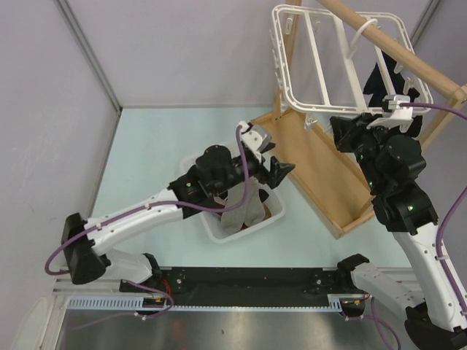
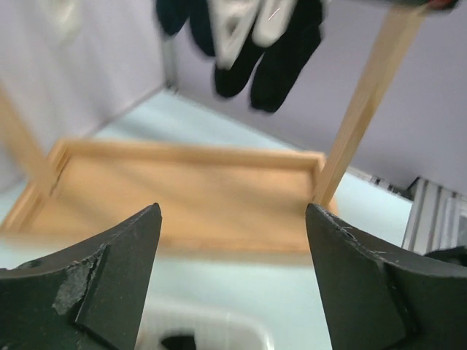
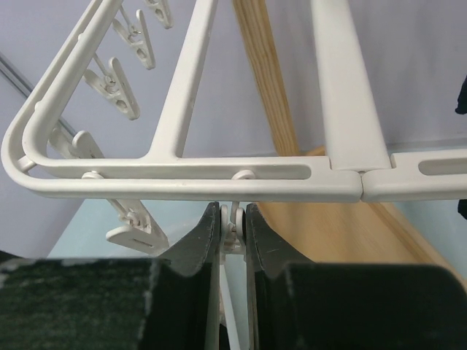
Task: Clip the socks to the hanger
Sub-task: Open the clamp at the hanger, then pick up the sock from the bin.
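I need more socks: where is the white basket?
Top view: the white basket sits near the centre, under the left arm, just left of the wooden tray.

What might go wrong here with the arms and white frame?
The right gripper pinches one small clip under the hanger; it may slip off or tilt the frame. The left gripper is open and empty while the socks lie in the basket, so nothing is ready for that clip.

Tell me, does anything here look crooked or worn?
Yes. The hanger hangs tilted from the wooden pole, with the right gripper pinching a clip under its lower edge. One finger of the open left gripper has a scuffed grey patch.
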Motion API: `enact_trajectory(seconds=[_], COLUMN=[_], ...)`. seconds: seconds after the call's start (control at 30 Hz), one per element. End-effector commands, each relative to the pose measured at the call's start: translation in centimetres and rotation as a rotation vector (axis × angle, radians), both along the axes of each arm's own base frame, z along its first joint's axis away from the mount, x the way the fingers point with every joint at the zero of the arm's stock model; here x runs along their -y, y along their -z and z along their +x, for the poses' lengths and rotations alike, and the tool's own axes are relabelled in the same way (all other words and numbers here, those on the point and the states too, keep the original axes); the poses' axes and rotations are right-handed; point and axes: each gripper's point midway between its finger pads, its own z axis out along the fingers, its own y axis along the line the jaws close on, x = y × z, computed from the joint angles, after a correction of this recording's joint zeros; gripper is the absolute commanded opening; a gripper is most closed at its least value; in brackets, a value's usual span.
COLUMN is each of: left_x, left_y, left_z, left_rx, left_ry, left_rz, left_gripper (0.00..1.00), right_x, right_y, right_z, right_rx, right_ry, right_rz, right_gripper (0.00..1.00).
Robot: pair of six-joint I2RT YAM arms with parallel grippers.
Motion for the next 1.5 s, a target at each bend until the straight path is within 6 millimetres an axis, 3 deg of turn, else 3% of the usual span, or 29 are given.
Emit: enact_trajectory(seconds=[0.0,0.07,0.23,0.27,0.3,0.37,0.4,0.43,0.47,0.5,0.53,0.57,0.63,0.83,0.97,1.2,1.37,1.4,1.47], left_x=[-6.5,-8.4,-14.3,-14.8,-15.8,-16.6,-17.2,-17.3,-17.1,-17.5,-17.1,-16.6,-15.9,-14.8,-14.5,-13.8,-14.3,-14.4,-14.5], left_y=[6.3,8.2,13.3,12.8,14.9,14.9,17.0,17.8,16.9,17.5,19.4,18.8,20.2,22.7,25.6,28.7,29.4,29.4,29.0], left_z=[1.8,2.5,6.2,7.0,7.9,9.6,10.2,10.7,11.8,12.0,12.6,13.3,14.1,15.5,16.2,17.5,17.7,17.7,17.3], left_rx=[-0.233,-0.304,-0.526,-0.535,-0.589,-0.604,-0.646,-0.664,-0.66,-0.68,-0.697,-0.692,-0.71,-0.737,-0.75,-0.75,-0.741,-0.741,-0.738], left_ry=[-0.276,-0.349,-0.647,-0.691,-0.763,-0.843,-0.892,-0.919,-0.949,-0.972,-0.985,-0.998,-1.008,-1.034,-1.056,-1.068,-1.09,-1.09,-1.087], left_rz=[0.131,0.159,0.235,0.224,0.271,0.285,0.348,0.375,0.364,0.4,0.456,0.439,0.475,0.5,0.558,0.635,0.67,0.672,0.673], left_gripper=[0.86,0.9,1.0,1.0,1.0,1.0,1.0,1.0,1.0,1.0,0.99,0.98,0.91,0.73,0.65,0.52,0.37,0.28,0.2], right_x=[0.4,0.4,0.6,0.6,0.6,0.7,0.6,0.6,0.6,0.5,0.5,0.5,0.5,0.7,0.7,0.5,0.7,0.8,0.8], right_y=[0.0,0.2,0.4,0.4,0.4,0.4,0.5,0.5,0.6,0.6,0.7,0.8,0.9,1.1,1.1,1.7,1.7,1.7,1.7], right_z=[-0.2,-0.2,-0.3,-0.3,-0.3,-0.2,-0.2,-0.2,-0.1,-0.1,-0.1,0.0,0.0,-0.1,-0.1,0.2,0.1,0.1,0.0], right_rx=[0.011,0.005,-0.002,-0.002,-0.002,0.0,-0.001,-0.003,-0.004,-0.007,-0.008,-0.01,-0.012,-0.015,-0.014,-0.025,-0.023,-0.022,-0.021], right_ry=[0.008,0.01,0.015,0.012,0.013,0.017,0.013,0.013,0.015,0.01,0.012,0.01,0.012,0.015,0.015,0.011,0.016,0.016,0.016], right_rz=[-0.013,-0.018,-0.024,-0.024,-0.024,-0.025,-0.026,-0.026,-0.028,-0.028,-0.029,-0.03,-0.034,-0.035,-0.03,-0.03,-0.031,-0.03,-0.032], right_gripper=[0.1,0.1,0.1,0.1,0.1,0.1,0.1,0.1,0.1,0.1,0.1,0.1,0.1,0.1,0.1,0.1,0.1,0.1,0.1])
